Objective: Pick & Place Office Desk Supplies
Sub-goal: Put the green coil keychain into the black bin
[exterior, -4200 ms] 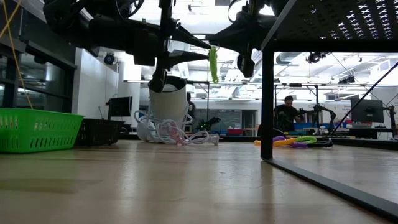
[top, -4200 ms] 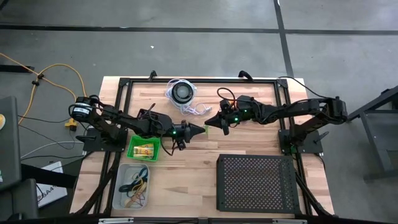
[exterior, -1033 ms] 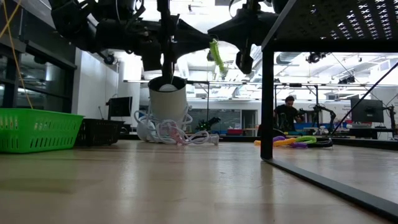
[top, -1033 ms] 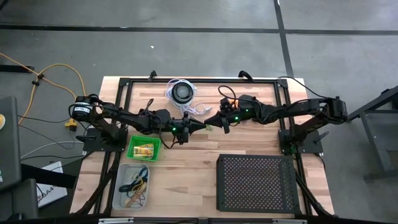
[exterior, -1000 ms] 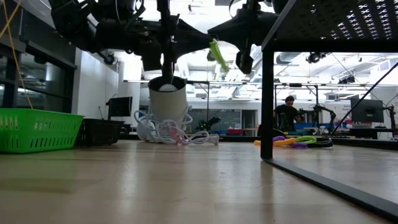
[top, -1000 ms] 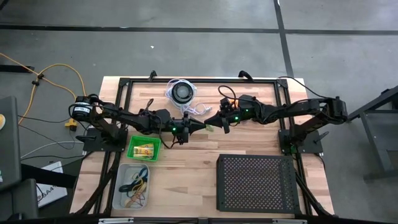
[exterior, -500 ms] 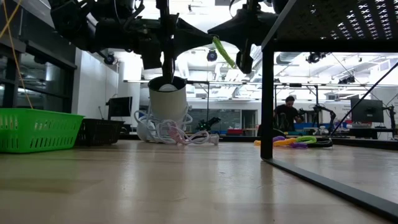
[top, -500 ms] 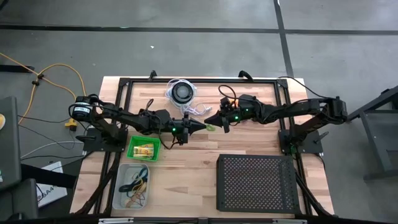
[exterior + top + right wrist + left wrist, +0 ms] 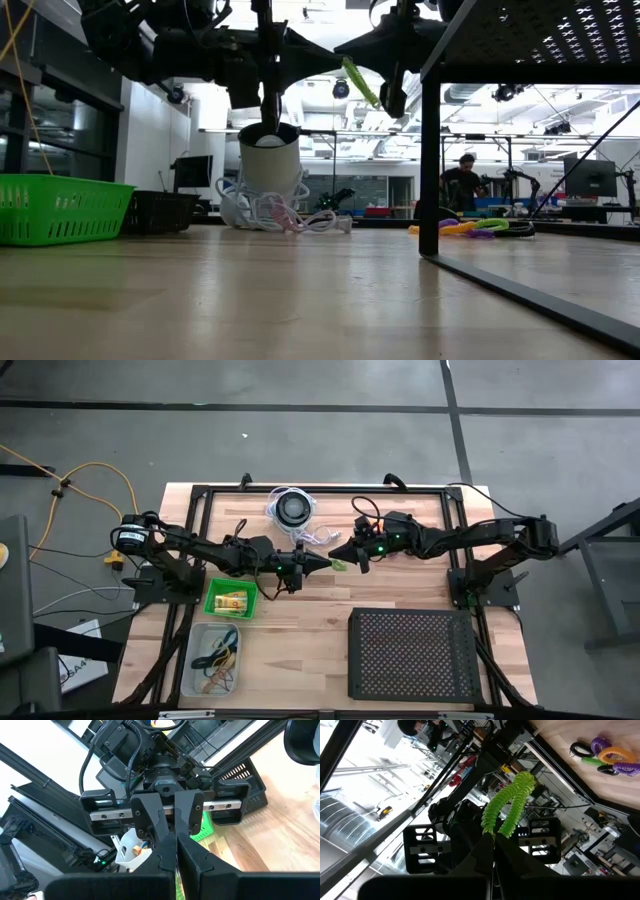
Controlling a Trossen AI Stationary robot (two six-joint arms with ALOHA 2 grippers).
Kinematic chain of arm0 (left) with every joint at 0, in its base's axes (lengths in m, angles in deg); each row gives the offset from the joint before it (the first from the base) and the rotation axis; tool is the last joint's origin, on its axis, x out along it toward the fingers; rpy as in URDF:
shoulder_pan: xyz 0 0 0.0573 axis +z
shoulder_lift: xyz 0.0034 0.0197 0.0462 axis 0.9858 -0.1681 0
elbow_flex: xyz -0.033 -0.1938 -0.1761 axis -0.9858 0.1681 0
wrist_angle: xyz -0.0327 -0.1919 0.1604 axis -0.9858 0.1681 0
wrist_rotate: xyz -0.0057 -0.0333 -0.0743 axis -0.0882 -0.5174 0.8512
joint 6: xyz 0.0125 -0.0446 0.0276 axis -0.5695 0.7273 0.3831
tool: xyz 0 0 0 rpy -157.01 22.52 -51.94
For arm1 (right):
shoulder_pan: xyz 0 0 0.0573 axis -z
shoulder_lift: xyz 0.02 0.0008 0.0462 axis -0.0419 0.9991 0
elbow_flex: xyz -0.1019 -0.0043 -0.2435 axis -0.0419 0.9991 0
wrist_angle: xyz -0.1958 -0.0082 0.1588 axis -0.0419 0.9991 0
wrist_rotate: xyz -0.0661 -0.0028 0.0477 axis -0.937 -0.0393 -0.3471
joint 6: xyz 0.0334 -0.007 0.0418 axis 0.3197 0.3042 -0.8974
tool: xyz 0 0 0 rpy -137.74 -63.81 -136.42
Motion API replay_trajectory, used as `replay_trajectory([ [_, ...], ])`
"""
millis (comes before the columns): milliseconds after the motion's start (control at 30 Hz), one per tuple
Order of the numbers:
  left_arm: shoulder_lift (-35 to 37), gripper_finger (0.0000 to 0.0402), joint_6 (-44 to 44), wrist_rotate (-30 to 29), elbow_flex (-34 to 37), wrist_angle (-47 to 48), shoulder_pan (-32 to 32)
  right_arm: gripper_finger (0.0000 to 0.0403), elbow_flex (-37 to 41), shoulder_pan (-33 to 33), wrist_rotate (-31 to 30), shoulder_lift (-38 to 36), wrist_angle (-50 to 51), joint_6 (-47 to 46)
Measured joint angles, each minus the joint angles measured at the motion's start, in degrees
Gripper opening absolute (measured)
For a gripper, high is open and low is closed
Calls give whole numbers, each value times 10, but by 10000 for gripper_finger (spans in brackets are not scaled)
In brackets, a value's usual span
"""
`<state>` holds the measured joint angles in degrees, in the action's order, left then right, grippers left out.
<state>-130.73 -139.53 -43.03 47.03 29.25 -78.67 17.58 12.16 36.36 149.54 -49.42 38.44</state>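
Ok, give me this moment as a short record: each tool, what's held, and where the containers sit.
left tool: shut on green coil, mid-table, raised
right tool: shut on green coil from the opposite side
green coil: held off the table between both tools
green basket: left side, yellow packets inside
clear bin: front left, rubber bands inside
black tray: front right

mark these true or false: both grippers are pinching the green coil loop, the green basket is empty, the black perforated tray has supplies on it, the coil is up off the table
1. The left gripper and right gripper are both shut on the green coiled loop. True.
2. The green basket is empty. False: it holds small yellow packets.
3. The black perforated tray has supplies on it. False: nothing shows on its top.
4. The coiled loop hangs in the air above the table. True.
5. The round black disc with white cord sits in the clear bin. False: it lies on the table's far side.
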Motion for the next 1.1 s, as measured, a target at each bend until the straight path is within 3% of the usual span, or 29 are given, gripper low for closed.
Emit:
replay_trajectory([
  [200,0,1,0,-2,0,-2,0,11,0,0,0,0,1,2],
  [700,0,1,0,-4,0,-3,1,120,0,0,-14,0,3,2],
  [1100,0,1,2,-2,0,-1,1,139,0,0,-79,0,-45,26],
])
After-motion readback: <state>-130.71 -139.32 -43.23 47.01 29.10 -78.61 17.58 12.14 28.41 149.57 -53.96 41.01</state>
